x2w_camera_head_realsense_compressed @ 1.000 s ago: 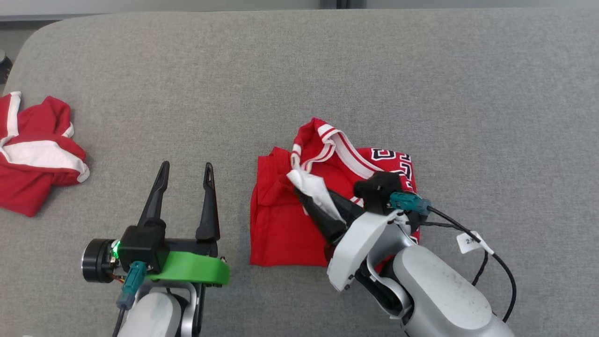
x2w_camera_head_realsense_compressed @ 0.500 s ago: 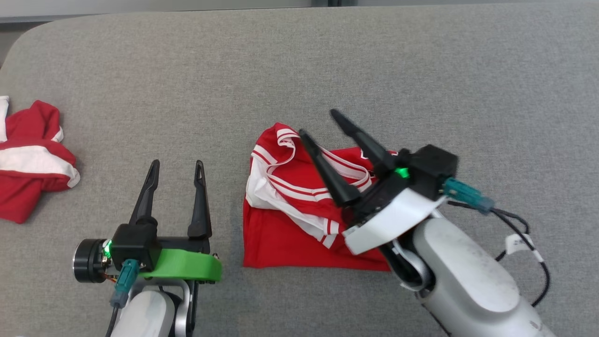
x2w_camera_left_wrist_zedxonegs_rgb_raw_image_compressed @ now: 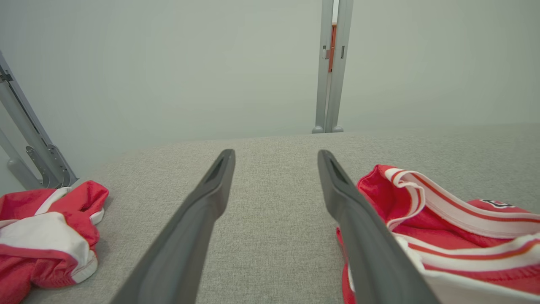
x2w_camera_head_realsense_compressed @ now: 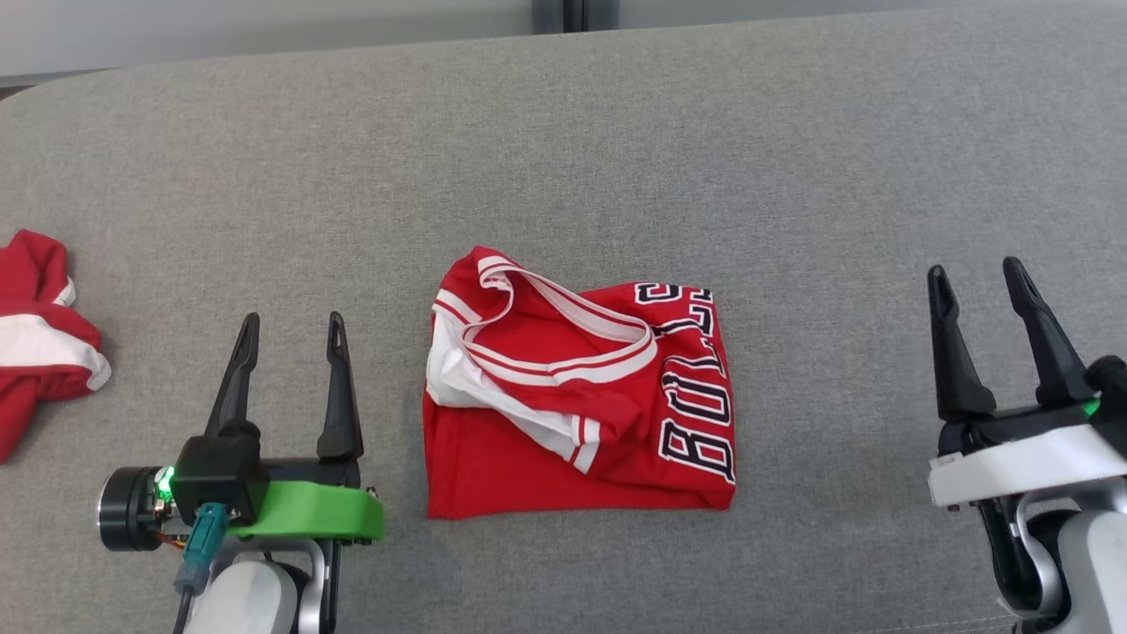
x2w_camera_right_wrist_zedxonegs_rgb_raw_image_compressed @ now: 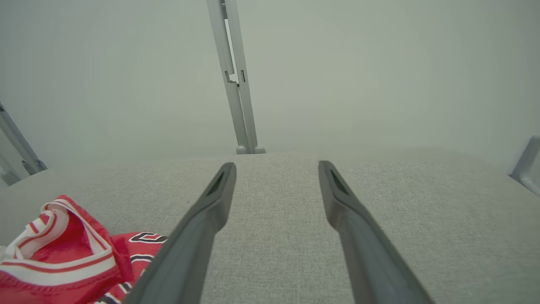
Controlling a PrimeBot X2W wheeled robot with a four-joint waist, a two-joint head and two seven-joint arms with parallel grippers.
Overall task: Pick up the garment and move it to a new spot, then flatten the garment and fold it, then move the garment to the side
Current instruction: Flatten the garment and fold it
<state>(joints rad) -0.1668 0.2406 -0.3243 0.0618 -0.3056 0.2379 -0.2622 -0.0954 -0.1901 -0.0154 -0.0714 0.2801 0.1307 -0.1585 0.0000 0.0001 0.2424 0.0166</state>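
Note:
The garment (x2w_camera_head_realsense_compressed: 581, 414), a red jersey with white trim and black-and-white lettering, lies folded into a rough square at the middle of the grey surface. It also shows at the right of the left wrist view as the garment (x2w_camera_left_wrist_zedxonegs_rgb_raw_image_compressed: 443, 228) and at the lower left of the right wrist view as the garment (x2w_camera_right_wrist_zedxonegs_rgb_raw_image_compressed: 71, 266). My left gripper (x2w_camera_head_realsense_compressed: 290, 319) rests open to the left of it, nothing between its fingers. Well off to the right, my right gripper (x2w_camera_head_realsense_compressed: 975, 269) stands open and empty, clear of the cloth.
A second crumpled red-and-white garment (x2w_camera_head_realsense_compressed: 35, 343) lies at the left edge of the grey padded surface (x2w_camera_head_realsense_compressed: 616, 158). A pale wall with a metal post (x2w_camera_left_wrist_zedxonegs_rgb_raw_image_compressed: 331, 67) rises behind the far edge. Bare grey fabric lies between the jersey and each gripper.
My right gripper has let go of the jersey's white trim, opened, and drawn back to the right side. The jersey's collar is still bunched up on top. The head camera has shifted; the left gripper stays open.

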